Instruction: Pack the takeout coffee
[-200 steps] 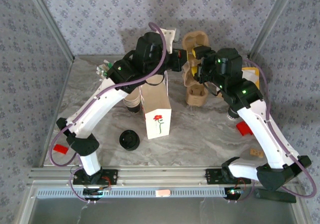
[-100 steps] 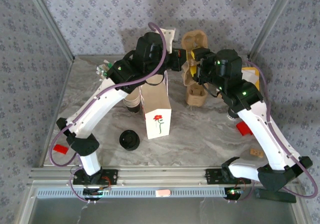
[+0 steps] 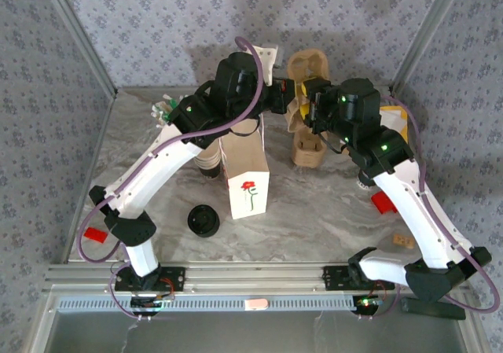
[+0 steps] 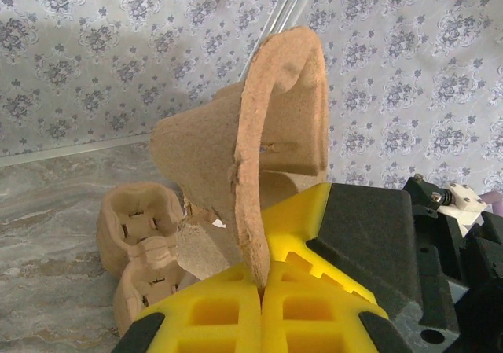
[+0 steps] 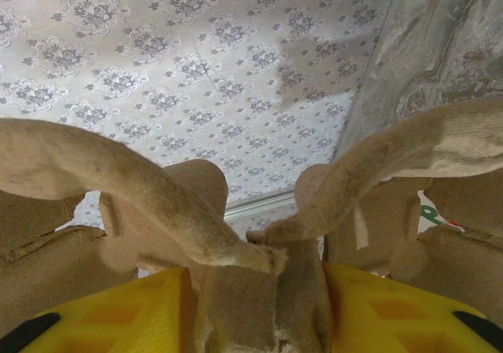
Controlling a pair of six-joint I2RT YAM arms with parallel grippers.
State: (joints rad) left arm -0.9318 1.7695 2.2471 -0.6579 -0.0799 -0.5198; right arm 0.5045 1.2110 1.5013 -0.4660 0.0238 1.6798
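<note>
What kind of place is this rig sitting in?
Probably a lab robot cell dressed as a café counter: wallpaper panels set between aluminium posts, a marble-look tabletop, plus takeout props like a paper bag and a pulp cup carrier.

Two arms: left arm (image 3: 161, 168), right arm (image 3: 410, 200); one white paper bag (image 3: 247, 176) at centre; one pulp carrier (image 3: 305, 60) raised at upper middle; stacked carriers (image 3: 308, 150) beneath it, number unclear; one red block (image 3: 94, 235) at lower left, a second red block (image 3: 383, 202) at right; one pile of black lids (image 3: 204, 220) left of centre.
</note>
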